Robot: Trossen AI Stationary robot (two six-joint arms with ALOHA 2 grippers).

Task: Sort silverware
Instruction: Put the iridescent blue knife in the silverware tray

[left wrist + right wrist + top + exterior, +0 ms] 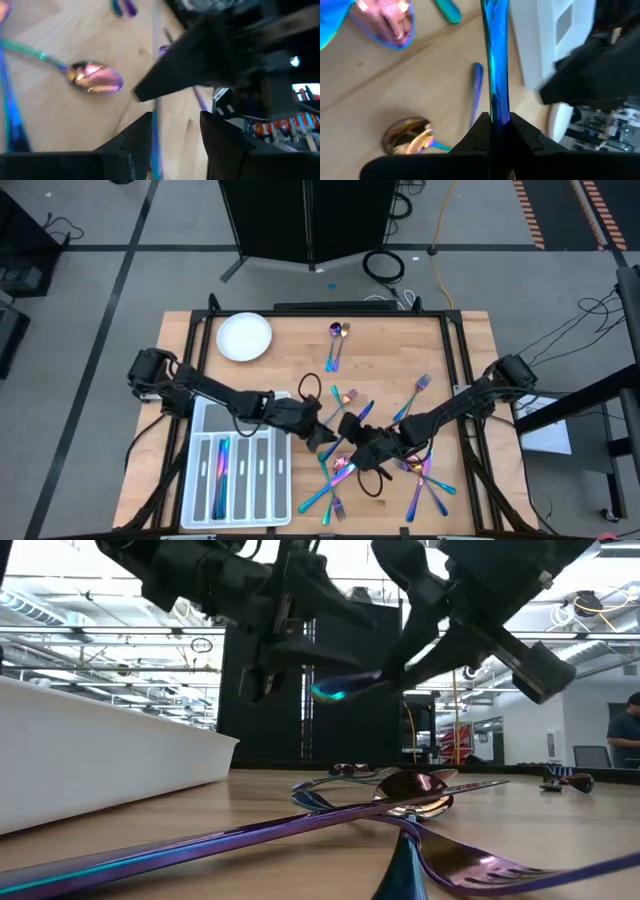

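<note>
On the wooden table (400,330), the right gripper (496,124) pinches a blue utensil (496,50) aloft beside the left gripper (175,135), whose fingers stand apart; a misaligned handover could drop it onto the scattered silverware (425,480).

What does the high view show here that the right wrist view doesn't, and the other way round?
Only the high view shows the whole white round plate, the whole compartment tray with silverware already in a slot, and both arms meeting over the scattered pieces in the table's middle. Only the right wrist view shows the grip itself: the right gripper shut on a slim blue utensil handle running straight out from its fingers, with a gold spoon bowl on the wood below. Both show loose rainbow silverware lying on the table and the left gripper close by.
</note>
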